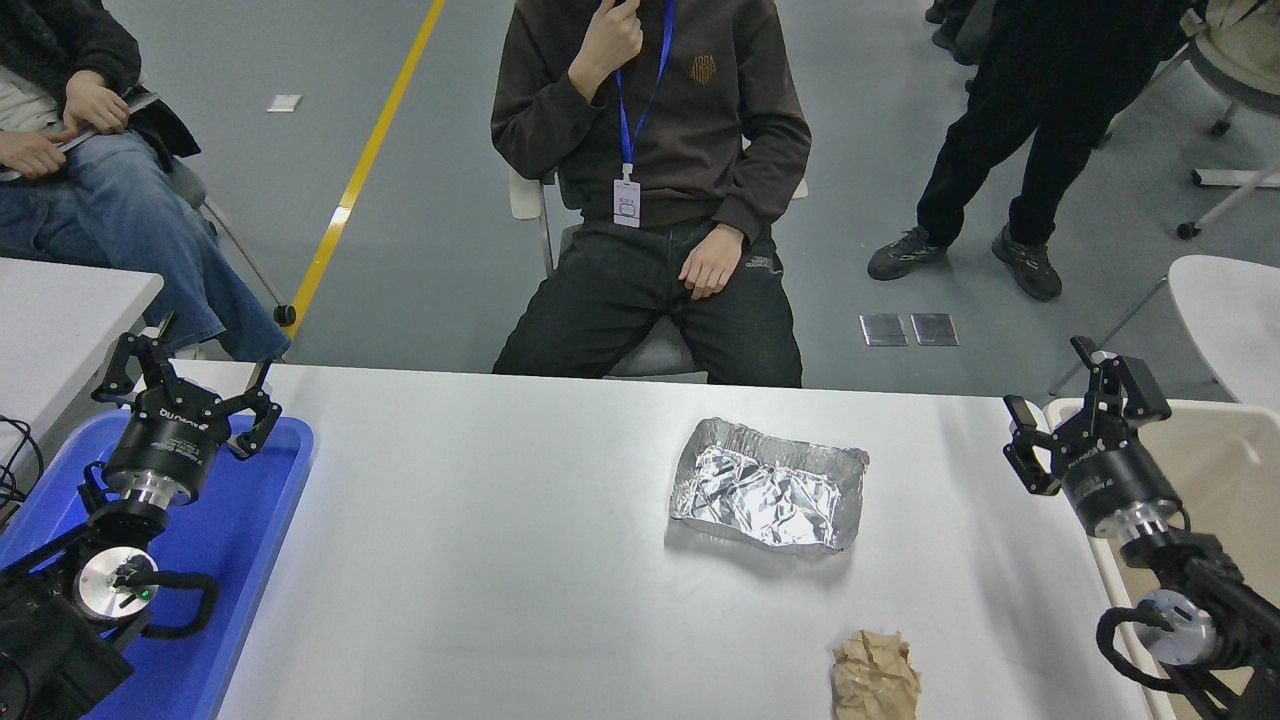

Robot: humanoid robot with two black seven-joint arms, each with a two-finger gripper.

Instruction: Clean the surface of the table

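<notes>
- Grey flooring with a yellow line ran behind the table, and a person in a dark hoodie sat on a chair at the far side, one hand raised to the chin, the other resting on a thigh.
- Another seated person in jeans was at the top left, and someone standing in black trousers was at the top right.
- Spread wide below me was the table surface, matte white, filling most of the lower view from left to right.
- On it, right of centre, lay a crumpled sheet of aluminium foil shaped like a shallow tray.
- Nearer to me, by the table's near edge, sat a crumpled brown paper ball, apart from the foil.
- My left gripper hung parked at the lower left over the blue tray, its fingers spread apart and holding nothing.
- My right gripper was over the table's right edge, where a cream bin stood just beside the table; its fingers were spread wide and empty, well apart from both foil and paper ball.
- A smaller white table showed at the left edge, behind the blue tray.
</notes>
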